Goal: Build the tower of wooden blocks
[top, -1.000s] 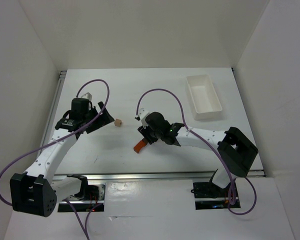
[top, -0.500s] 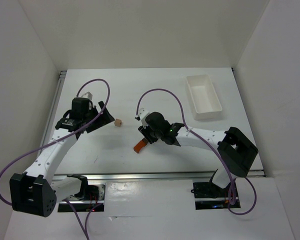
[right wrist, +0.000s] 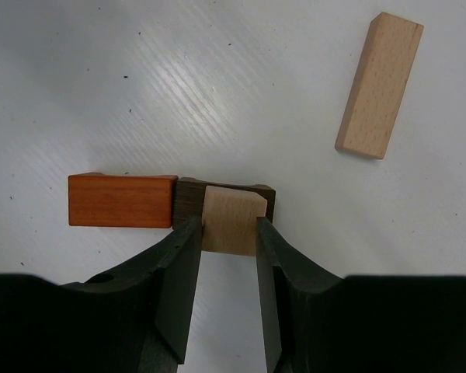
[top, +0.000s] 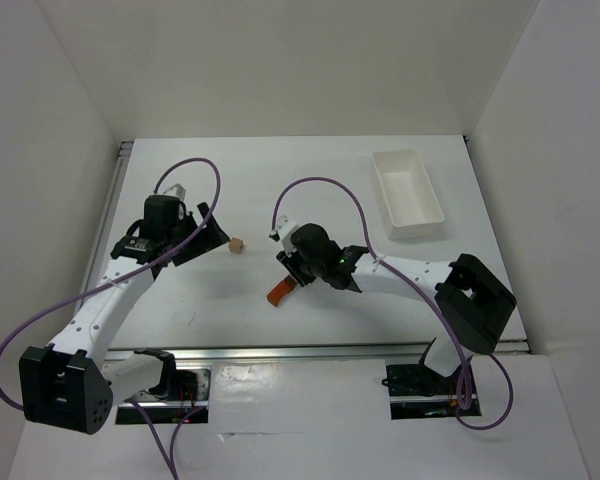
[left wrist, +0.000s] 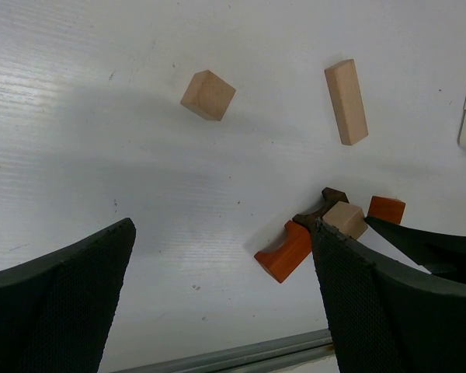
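The tower [top: 277,294] lies near centre, barely begun: the right gripper [right wrist: 227,225], narrowly parted, pinches a pale cube [right wrist: 231,220] over the dark block [right wrist: 188,200] (orange block [right wrist: 122,200] abutting). Seemingly off-centre, it could topple on release. Farther left, the left gripper [left wrist: 221,233] gapes, empty.

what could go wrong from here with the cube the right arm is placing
1. The right gripper is shut on the pale cube, which seems to overhang the near edge of the dark brown piece. If it is released like this, it may tip off.
2. The orange block abuts that dark piece, close beside the gripper. Opening or lifting away could knock the row apart.
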Robot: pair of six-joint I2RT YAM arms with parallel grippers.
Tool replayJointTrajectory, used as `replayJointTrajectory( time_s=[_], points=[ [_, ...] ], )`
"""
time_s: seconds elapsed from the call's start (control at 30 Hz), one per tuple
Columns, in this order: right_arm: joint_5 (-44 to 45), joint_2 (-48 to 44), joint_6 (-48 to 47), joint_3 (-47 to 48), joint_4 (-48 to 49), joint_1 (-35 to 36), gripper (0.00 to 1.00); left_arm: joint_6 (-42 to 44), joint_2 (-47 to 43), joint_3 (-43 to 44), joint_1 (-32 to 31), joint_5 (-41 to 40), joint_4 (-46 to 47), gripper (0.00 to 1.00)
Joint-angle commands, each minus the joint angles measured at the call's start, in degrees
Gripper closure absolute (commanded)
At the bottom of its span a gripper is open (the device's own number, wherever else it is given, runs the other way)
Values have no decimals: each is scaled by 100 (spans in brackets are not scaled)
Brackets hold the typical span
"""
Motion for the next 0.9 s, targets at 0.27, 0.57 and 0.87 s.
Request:
replayJointTrajectory(
  time_s=[0.27,0.57,0.87],
  points=[
    [-11,-341,-65,36,193,114,56,452,448,318,-23,383,336,1],
    [-354,-1456,-267,-25,448,114,25,1585,1994,818,-23,1474,776,1],
    [146,-1713,-267,-183,395,53,18,2193,3219,1539,-181,1009,345,13]
  ],
)
